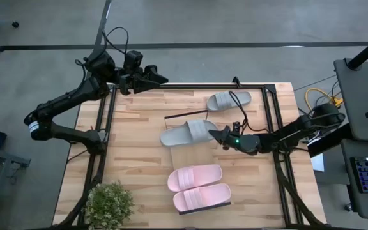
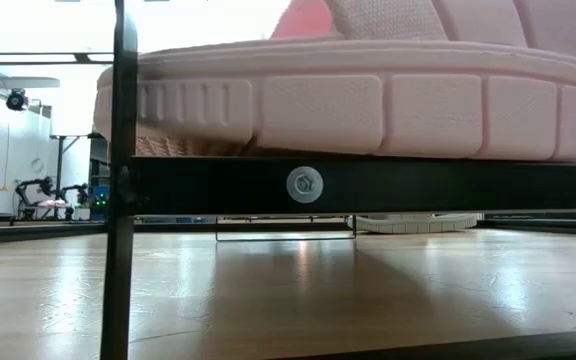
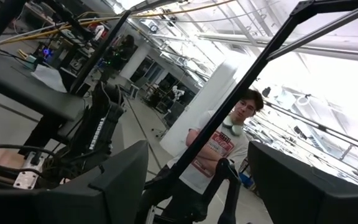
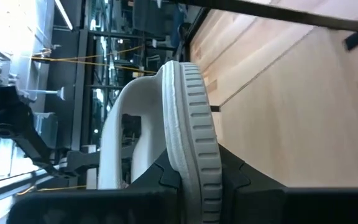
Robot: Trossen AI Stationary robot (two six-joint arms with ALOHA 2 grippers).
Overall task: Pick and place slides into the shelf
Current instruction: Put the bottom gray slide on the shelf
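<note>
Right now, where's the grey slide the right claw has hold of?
In the high view, that grey slide sits mid-table, gripped at its right end by the right claw, just above the pink pair on the shelf.

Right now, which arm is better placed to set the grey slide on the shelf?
Right. The right gripper is shut on the grey slide beside the shelf; the left gripper waits at the table's far edge.

Both arms matte black, six-joint, chunky housings. Left arm (image 1: 69, 99): white band with dark marking near its elbow, black cables looping over the wrist. Right arm (image 1: 286, 135): small green LED lit by the wrist, black cable alongside. Gripper fingers (image 3: 114, 183) flat, dark, angular.
</note>
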